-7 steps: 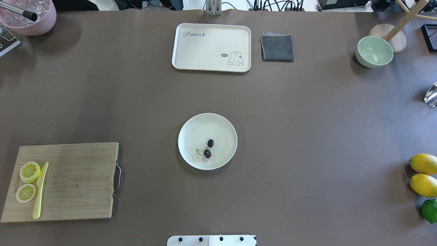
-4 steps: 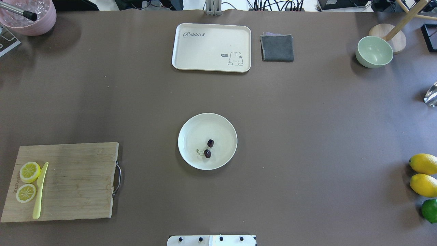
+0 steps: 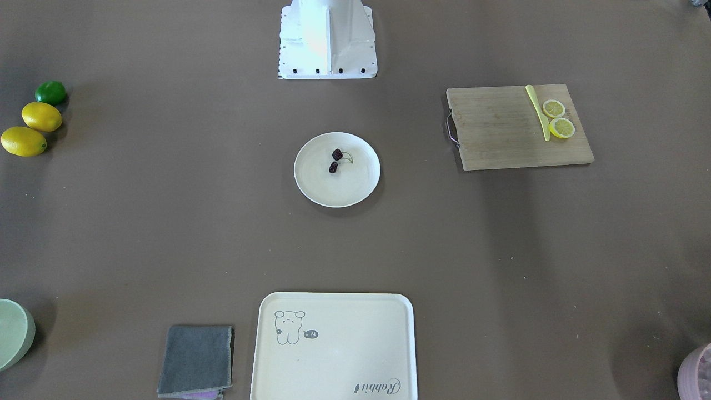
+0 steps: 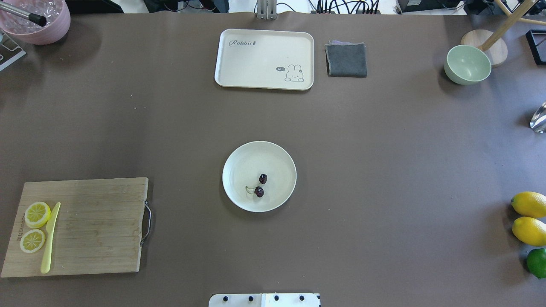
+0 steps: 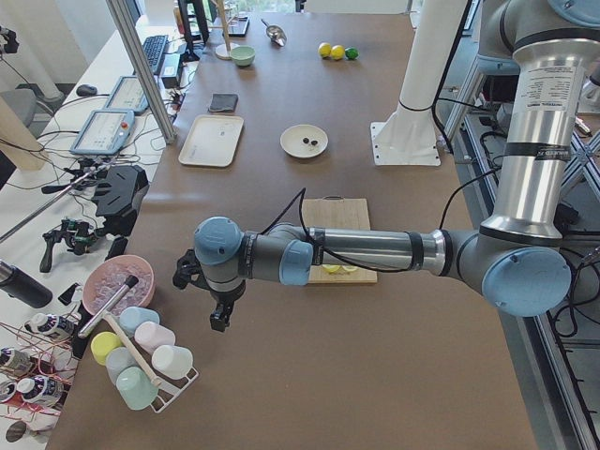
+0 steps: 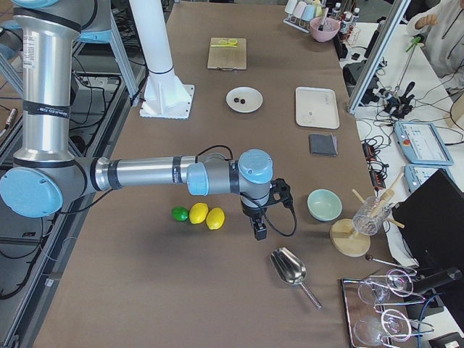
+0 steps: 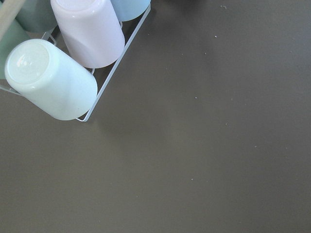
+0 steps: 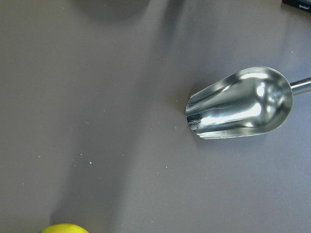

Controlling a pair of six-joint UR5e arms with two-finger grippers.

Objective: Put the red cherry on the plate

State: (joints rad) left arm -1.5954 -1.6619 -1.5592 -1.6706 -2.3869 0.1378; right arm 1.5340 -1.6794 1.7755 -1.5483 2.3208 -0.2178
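The red cherry (image 4: 259, 192), a pair of dark maroon fruits on a thin green stem, lies inside the round cream plate (image 4: 245, 164) at the table's middle. The front-facing view shows the same cherry (image 3: 337, 154) on the plate (image 3: 344, 189). Nothing touches them. My left gripper (image 5: 217, 319) hangs over the table's far left end beside a cup rack, seen only in the exterior left view. My right gripper (image 6: 259, 232) hangs over the far right end near a metal scoop, seen only in the exterior right view. I cannot tell if either is open or shut.
A rabbit tray (image 4: 264, 59) and grey cloth (image 4: 346, 59) sit at the back. A cutting board (image 4: 85, 226) with lemon slices and a yellow knife lies front left. Two lemons (image 4: 529, 217), a lime, a green bowl (image 4: 467, 65) and a scoop (image 8: 243, 104) are at the right.
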